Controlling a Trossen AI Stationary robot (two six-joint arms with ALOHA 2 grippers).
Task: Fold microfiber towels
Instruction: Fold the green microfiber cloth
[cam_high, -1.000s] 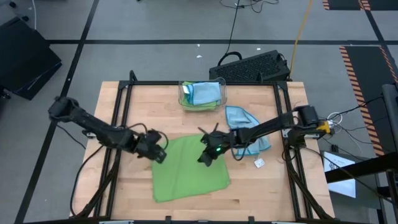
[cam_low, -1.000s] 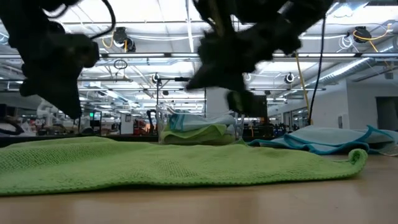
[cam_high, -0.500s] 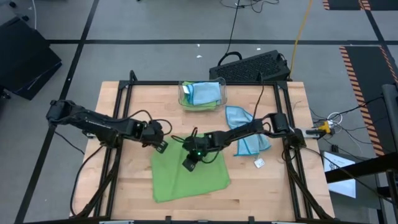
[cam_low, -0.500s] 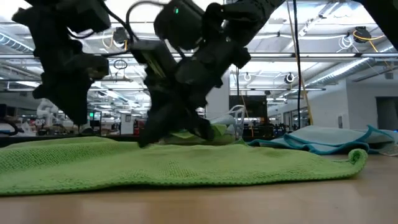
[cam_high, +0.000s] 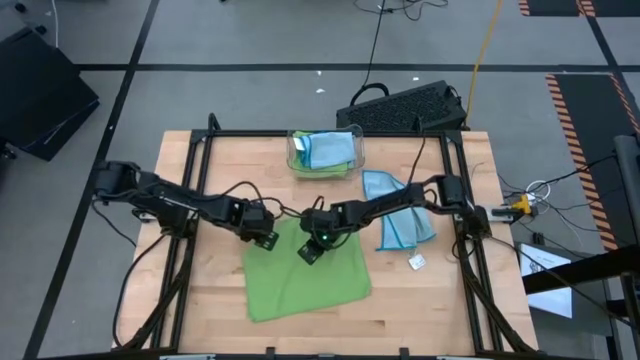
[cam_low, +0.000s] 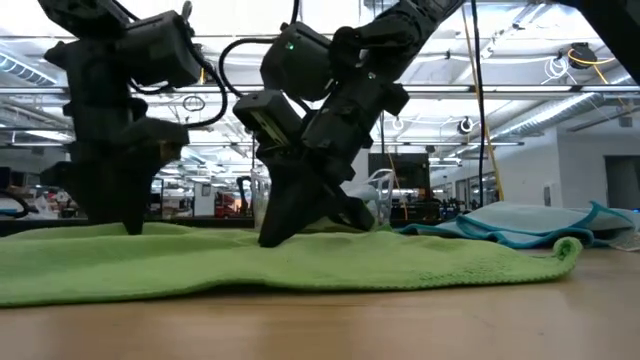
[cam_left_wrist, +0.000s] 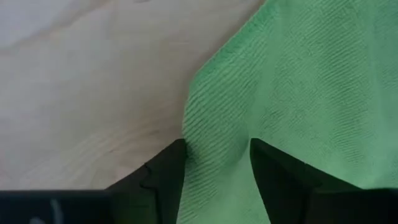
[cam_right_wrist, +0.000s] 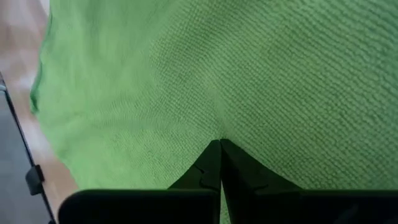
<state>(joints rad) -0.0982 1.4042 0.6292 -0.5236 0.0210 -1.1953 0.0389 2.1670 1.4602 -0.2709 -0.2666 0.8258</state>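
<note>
Lime green microfiber towel (cam_high: 305, 272) lies spread flat on the wooden table (cam_high: 200, 180), in the middle toward the near edge. The left pincer (cam_high: 262, 233) is now down at the towel's far left corner; its fingers (cam_left_wrist: 163, 177) stand apart with a fold of the green cloth between them, while half a second ago they were closer together and a little more to the left of this corner. The right pincer (cam_high: 309, 252) presses on the far part of the same towel with its fingers (cam_right_wrist: 214, 163) closed together, and they hold no cloth. Compared with one second ago it has moved down onto the towel and slightly left. A crumpled light blue microfiber towel (cam_high: 398, 212) lies unchanged toward the right edge. The clear plastic bin (cam_high: 325, 153) with blue and green cloths stays at the far edge.
</note>
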